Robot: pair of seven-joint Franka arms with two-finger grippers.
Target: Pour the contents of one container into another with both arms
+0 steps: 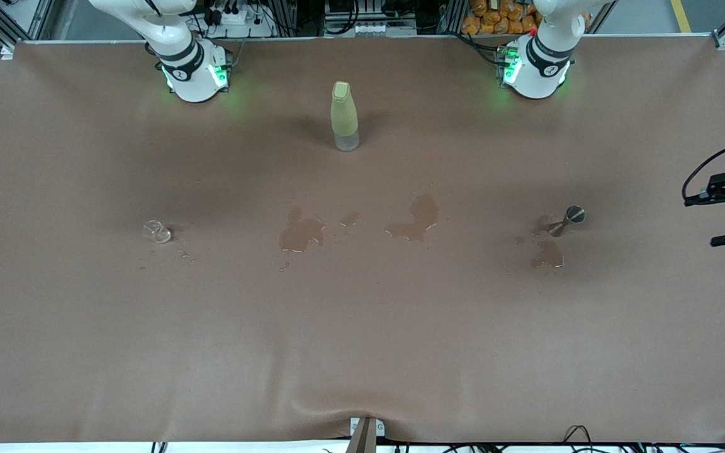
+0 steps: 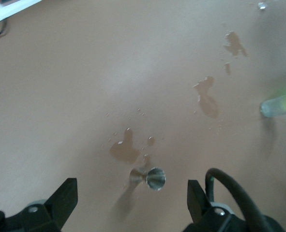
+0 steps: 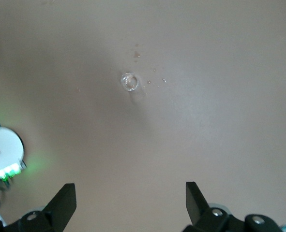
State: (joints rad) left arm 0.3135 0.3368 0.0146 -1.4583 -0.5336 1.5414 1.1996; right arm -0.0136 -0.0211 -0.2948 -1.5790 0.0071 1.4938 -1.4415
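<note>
A steel jigger (image 1: 569, 219) stands toward the left arm's end of the table. In the left wrist view the jigger (image 2: 152, 178) shows just ahead of the gap of my open, empty left gripper (image 2: 131, 193). That left gripper (image 1: 705, 220) hangs in the air over the left arm's end of the table. A small clear glass (image 1: 157, 231) sits toward the right arm's end. My right gripper (image 3: 129, 191) is open and empty, high over the table, with the glass (image 3: 129, 81) well ahead of it. It is out of the front view.
A yellow-green bottle (image 1: 345, 113) stands upright between the two arm bases, and also shows in the left wrist view (image 2: 280, 105). Wet puddles (image 1: 301, 234) (image 1: 416, 220) (image 1: 548, 255) lie on the brown table cover (image 1: 362, 352), one beside the jigger.
</note>
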